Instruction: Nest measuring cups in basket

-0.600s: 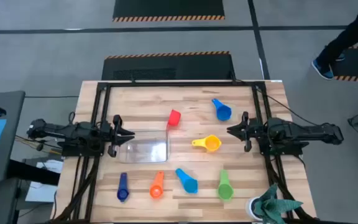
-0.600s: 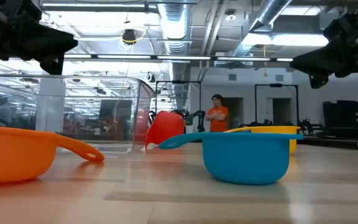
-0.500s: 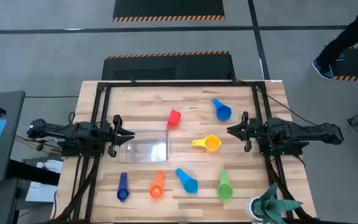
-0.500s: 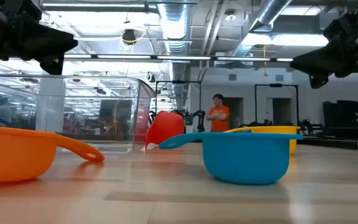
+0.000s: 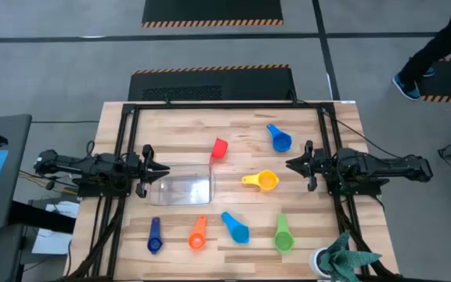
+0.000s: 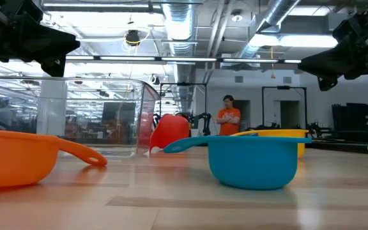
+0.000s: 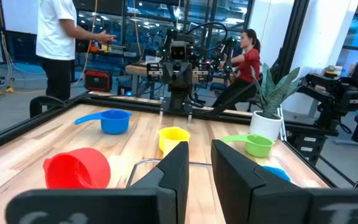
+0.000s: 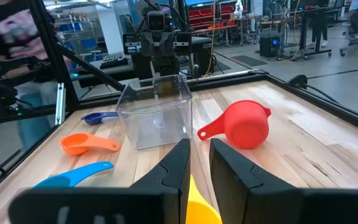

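Seven cups showed on the table (image 5: 233, 125), and none was in the basket (image 5: 183, 188) yet. It sat empty near the left edge, just in front of the left gripper (image 5: 156, 170), which hung with its fingers a narrow gap apart and nothing between them. The right gripper (image 5: 297, 165) waited at the opposite side, fingers likewise slightly apart and empty.

The red cup (image 5: 218, 148) lay just beyond the basket's far right corner. The blue cup (image 5: 279, 139) lay farther right, the yellow cup (image 5: 261, 181) just in front of the right gripper. Along the near edge lay the dark blue cup (image 5: 154, 236), the orange cup (image 5: 198, 233), the light blue cup (image 5: 235, 227) and the green cup (image 5: 283, 235).

Order looked like the main risk. If a small cup went in first, a larger one would probably perch on it rather than seat, and the stack would stand proud of the rim or tip out.

Handles pointed in different directions, so cups dropped without turning could jam crosswise in a basket hardly longer than one cup.

Being light clear plastic, the basket would likely slide or tilt if a finger caught its wall, and with the left gripper so close a careless first move could shove it. The red cup beside it could also be knocked away.

Both arms heading for the centre at once might collide.
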### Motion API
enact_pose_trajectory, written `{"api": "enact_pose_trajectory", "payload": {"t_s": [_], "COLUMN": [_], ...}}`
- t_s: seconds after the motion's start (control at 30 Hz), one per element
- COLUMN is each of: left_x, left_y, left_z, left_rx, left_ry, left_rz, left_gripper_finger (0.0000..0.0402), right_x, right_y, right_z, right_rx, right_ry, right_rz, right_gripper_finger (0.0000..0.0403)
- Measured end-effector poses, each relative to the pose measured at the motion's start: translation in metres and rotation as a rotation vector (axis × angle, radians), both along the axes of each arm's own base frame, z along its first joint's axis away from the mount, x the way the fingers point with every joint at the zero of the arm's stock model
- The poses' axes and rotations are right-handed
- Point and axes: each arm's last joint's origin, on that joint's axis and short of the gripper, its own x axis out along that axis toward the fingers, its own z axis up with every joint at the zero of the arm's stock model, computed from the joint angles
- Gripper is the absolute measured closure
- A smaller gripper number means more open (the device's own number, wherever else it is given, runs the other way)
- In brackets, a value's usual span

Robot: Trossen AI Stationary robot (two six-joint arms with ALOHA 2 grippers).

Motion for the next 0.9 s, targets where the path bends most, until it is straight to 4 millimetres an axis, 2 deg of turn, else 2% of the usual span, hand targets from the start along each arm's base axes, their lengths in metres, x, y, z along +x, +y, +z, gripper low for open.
{"api": "enact_pose_trajectory", "payload": {"t_s": [0.9], "left_x": [0.0], "left_y": [0.0], "left_z": [0.0], "left_rx": [0.0], "left_ry": [0.0], "left_rz": [0.0], "left_gripper_finger": [0.0343], "right_x": [0.0], "right_y": [0.0], "right_z": [0.0], "right_rx": [0.0], "right_ry": [0.0], "right_rz": [0.0], "right_gripper_finger": [0.0316]}}
